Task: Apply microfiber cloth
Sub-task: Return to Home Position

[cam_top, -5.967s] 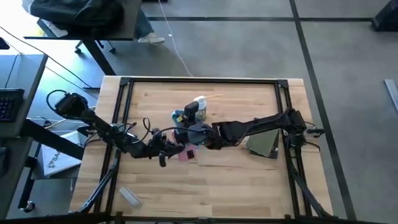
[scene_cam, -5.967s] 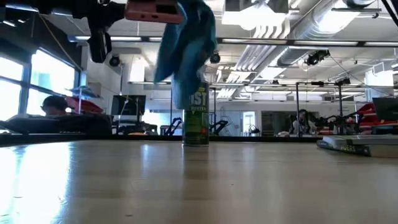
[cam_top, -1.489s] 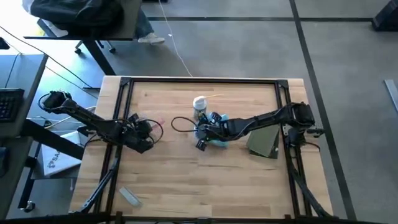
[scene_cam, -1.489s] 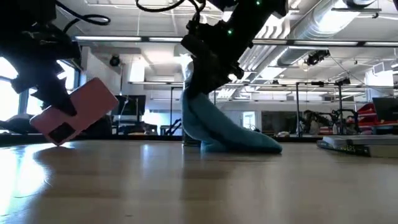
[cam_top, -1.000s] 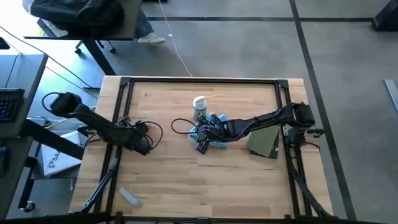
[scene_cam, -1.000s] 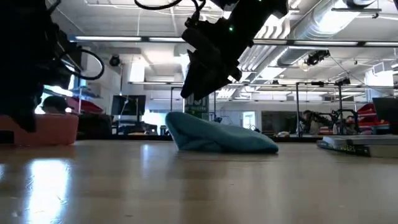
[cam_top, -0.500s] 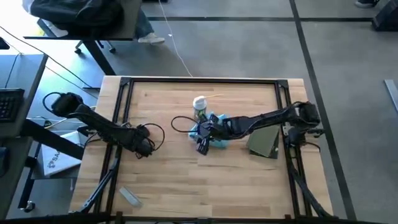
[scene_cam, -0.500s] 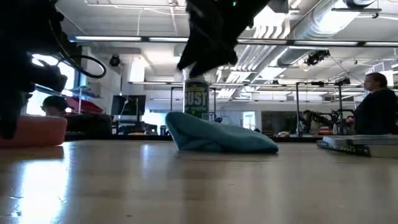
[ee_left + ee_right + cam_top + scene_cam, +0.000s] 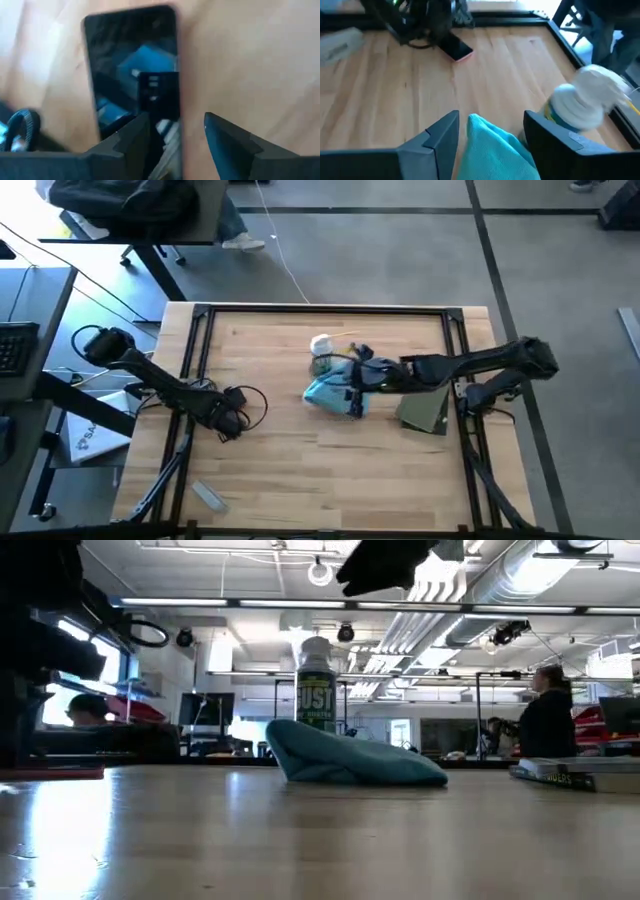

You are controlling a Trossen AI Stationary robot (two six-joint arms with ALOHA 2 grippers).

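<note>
One microfiber cloth (image 9: 350,762) lies heaped beneath the right claw (image 9: 491,118), not touching.

Two dark arms, same build, seen from above the table
Both matt black: left arm (image 9: 160,385) & right arm (image 9: 470,365) are slim jointed tubes w/ chunkier rounded housings at the joints; a thin black cable (image 9: 265,402) loops by the left wrist. The left gripper (image 9: 175,135) & right gripper (image 9: 492,127) each have 2 flat dark-grey fingers (image 9: 442,135), angular, stepped on the inner edge, narrowing twd the tips
</note>
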